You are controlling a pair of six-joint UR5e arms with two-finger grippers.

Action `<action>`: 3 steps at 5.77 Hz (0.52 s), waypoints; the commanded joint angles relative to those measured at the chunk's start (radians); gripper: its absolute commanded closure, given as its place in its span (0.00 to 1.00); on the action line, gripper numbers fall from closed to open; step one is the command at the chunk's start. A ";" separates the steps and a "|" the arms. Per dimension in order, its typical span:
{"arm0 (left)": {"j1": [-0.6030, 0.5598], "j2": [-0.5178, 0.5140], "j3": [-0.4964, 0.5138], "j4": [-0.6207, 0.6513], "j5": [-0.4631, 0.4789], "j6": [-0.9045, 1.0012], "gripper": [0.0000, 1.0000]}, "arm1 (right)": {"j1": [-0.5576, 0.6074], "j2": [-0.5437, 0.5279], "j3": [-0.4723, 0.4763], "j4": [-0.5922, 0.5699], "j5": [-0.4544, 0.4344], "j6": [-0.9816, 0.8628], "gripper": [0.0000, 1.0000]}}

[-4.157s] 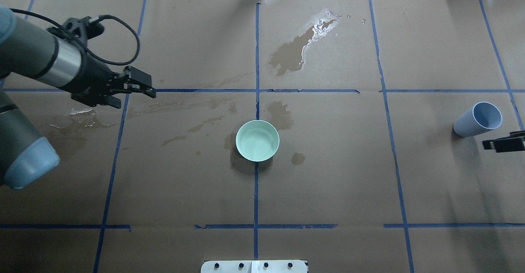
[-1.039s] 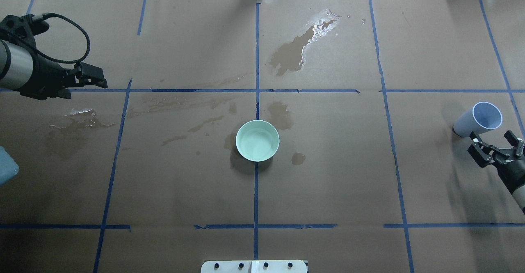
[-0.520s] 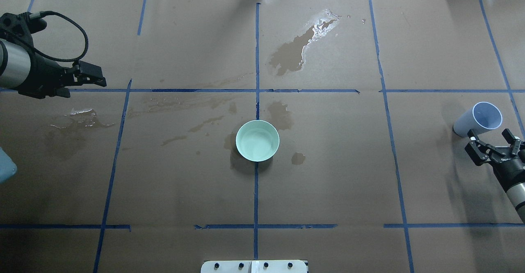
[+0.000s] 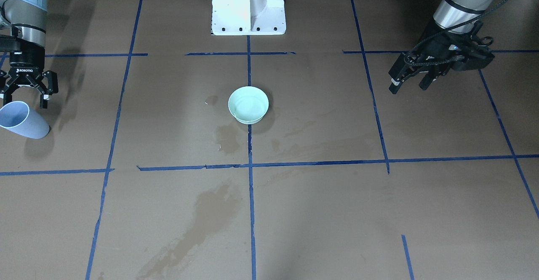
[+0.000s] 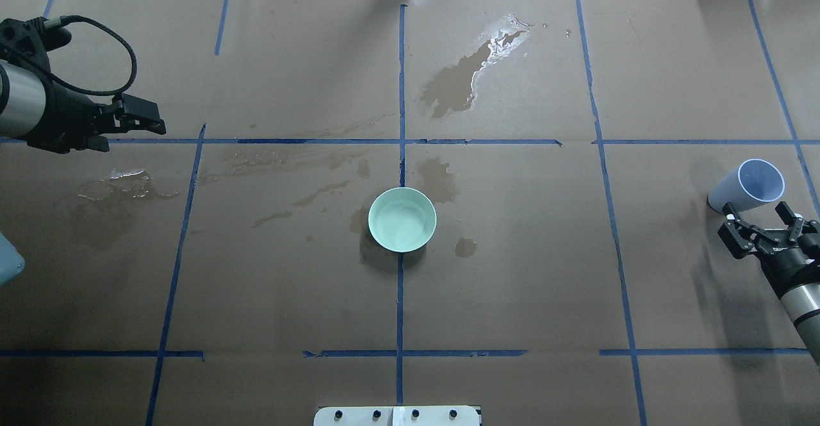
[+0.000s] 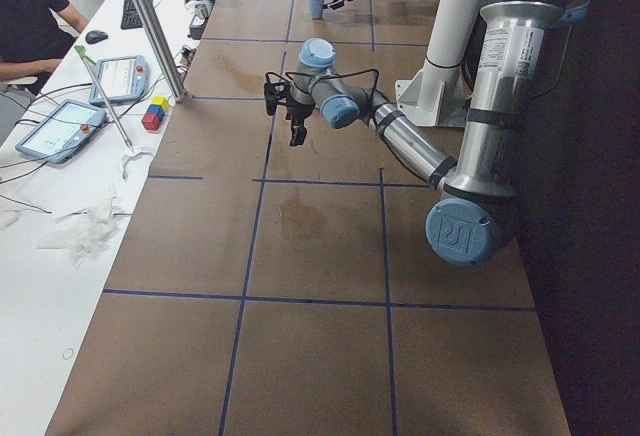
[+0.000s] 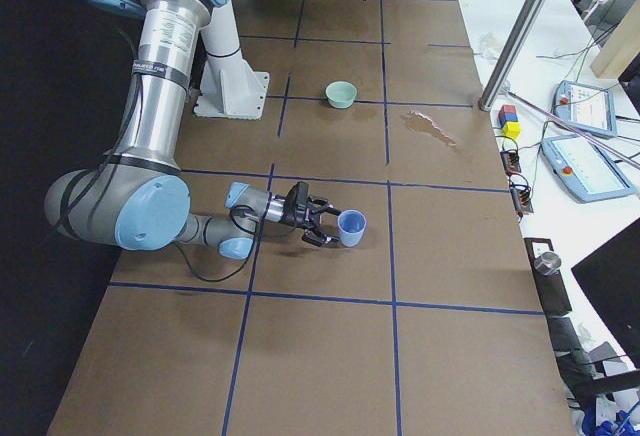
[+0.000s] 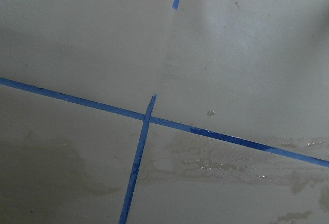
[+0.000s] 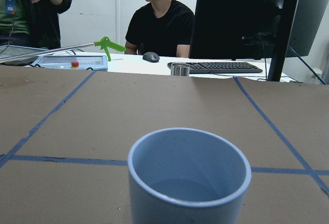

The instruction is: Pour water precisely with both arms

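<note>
Water (image 9: 187, 189) for this pour lies low in the pale blue plastic cup (image 5: 737, 192), a faint flat sheen at the bottom as my right wrist camera sees it. The cup stands upright on the brown paper table cover (image 5: 512, 285) at my right end of the table. My right pincer (image 5: 756, 216) is directly behind it, jaws spread wide and gripping nothing. The cup is just beyond the fingertips and, as far as I can tell, not yet between them, so I judge the grasp not made and none of this cupful poured. Farther out, on the blue tape line between two crossings at the middle of the table, waits the mint-green round bowl (image 5: 373, 221), well apart from the cup. Its inside has a slight shine, though I cannot say for sure that it holds liquid. Over on the other side my left pincer (image 4: 407, 87) hangs above the paper, jaws apart and empty, with no vessel near it. Dark wet stains (image 5: 458, 83) mark the paper beside the bowl, on my left side and toward the far edge. Left to do, by my reckoning: close on the cup, lift it level, carry it to the bowl, and tip it slowly enough that it all lands inside.
</note>
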 commanded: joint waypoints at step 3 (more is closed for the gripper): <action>-0.002 0.000 -0.001 0.000 0.000 0.000 0.00 | 0.003 0.027 -0.030 0.003 0.003 -0.022 0.01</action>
